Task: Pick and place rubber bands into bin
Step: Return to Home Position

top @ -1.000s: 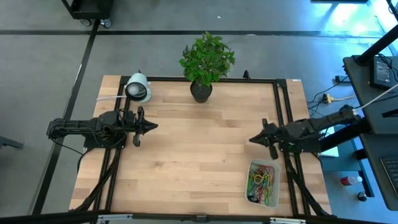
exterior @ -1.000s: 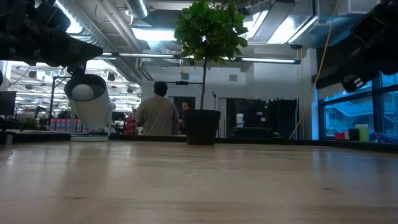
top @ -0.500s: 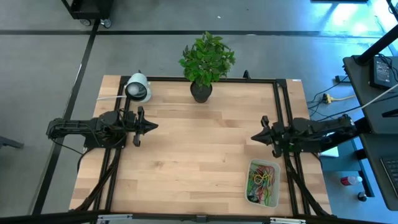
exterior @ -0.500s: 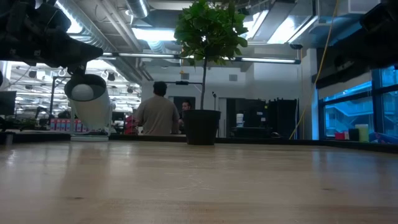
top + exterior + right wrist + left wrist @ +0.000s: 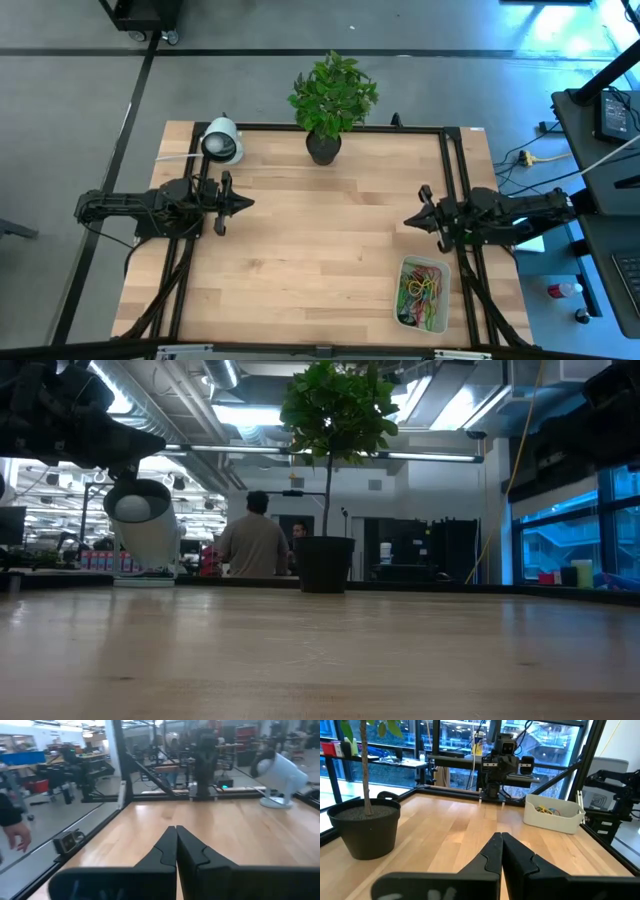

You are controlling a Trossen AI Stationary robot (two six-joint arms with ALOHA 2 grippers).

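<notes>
As seen from overhead, shows the left gripper [image 5: 250, 203] and the right gripper [image 5: 405, 222] at opposite sides of the wooden table [image 5: 320, 250], well apart, fingers of each pressed together, holding nothing. Finds the rubber bands [image 5: 424, 292], green, yellow, red and pink, heaped inside the bin [image 5: 425, 260] at the front right corner, near the right gripper. Puts a potted plant [image 5: 333, 95] at the far edge.

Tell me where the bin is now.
In the high view, the bin sits on the table by its right edge, at the picture's lower right, below the right gripper, holding the rubber bands.
</notes>
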